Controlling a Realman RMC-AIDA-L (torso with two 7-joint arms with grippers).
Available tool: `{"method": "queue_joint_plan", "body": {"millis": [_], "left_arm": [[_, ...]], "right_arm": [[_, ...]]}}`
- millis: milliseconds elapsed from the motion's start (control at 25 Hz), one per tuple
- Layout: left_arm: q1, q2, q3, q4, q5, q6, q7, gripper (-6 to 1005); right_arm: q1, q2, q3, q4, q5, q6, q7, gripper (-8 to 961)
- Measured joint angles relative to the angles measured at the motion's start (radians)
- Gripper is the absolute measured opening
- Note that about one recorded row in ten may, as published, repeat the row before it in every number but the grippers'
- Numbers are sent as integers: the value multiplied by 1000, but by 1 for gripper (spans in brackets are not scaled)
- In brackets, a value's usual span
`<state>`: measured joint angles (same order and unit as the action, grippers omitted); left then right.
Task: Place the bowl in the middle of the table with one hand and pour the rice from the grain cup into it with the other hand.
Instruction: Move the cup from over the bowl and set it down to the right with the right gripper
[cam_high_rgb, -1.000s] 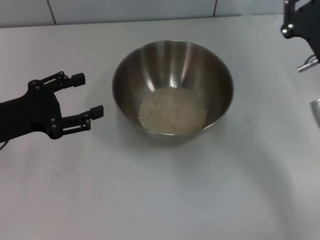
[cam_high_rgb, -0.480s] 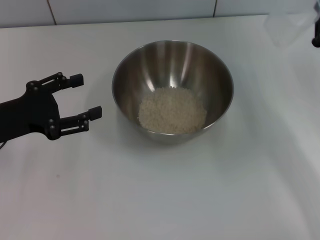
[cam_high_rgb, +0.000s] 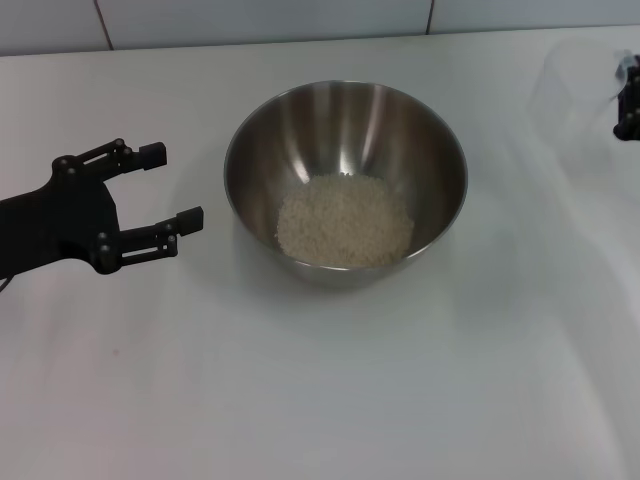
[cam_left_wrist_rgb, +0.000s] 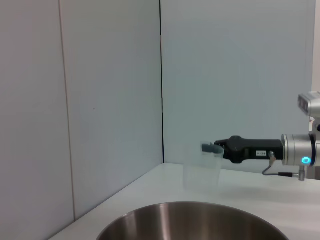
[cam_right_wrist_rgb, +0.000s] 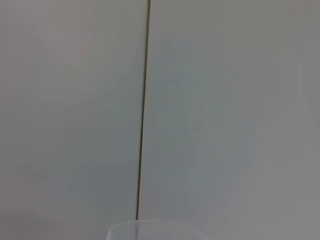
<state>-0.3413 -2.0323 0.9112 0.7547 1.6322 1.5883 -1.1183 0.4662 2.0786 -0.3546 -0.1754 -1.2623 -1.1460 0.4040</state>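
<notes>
The steel bowl stands mid-table and holds a heap of rice; its rim also shows in the left wrist view. My left gripper hovers open to the left of the bowl, apart from it, with nothing between its fingers. At the far right, my right gripper is shut on the rim of the clear grain cup. The cup is upright, low over or on the table, and I see no rice in it. Its rim shows in the right wrist view.
A pale panelled wall runs along the table's far edge. The right arm reaches in from the right, beyond the bowl.
The right gripper swung out of view to the right, then returned at the edge, lowering the grain cup upright toward the table. The left gripper and the bowl have stayed put.
</notes>
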Motion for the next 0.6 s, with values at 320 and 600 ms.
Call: {"method": "queue_joint_plan", "body": {"millis": [320,600], "left_arm": [[-1,0,0,0,1,-2,1,838],[-4,-2,0,0,2,-2,2,838]], "right_arm": [[14,2,0,38,0,76,-6,10],[28,2,0,48,0,126,-7,13]]}}
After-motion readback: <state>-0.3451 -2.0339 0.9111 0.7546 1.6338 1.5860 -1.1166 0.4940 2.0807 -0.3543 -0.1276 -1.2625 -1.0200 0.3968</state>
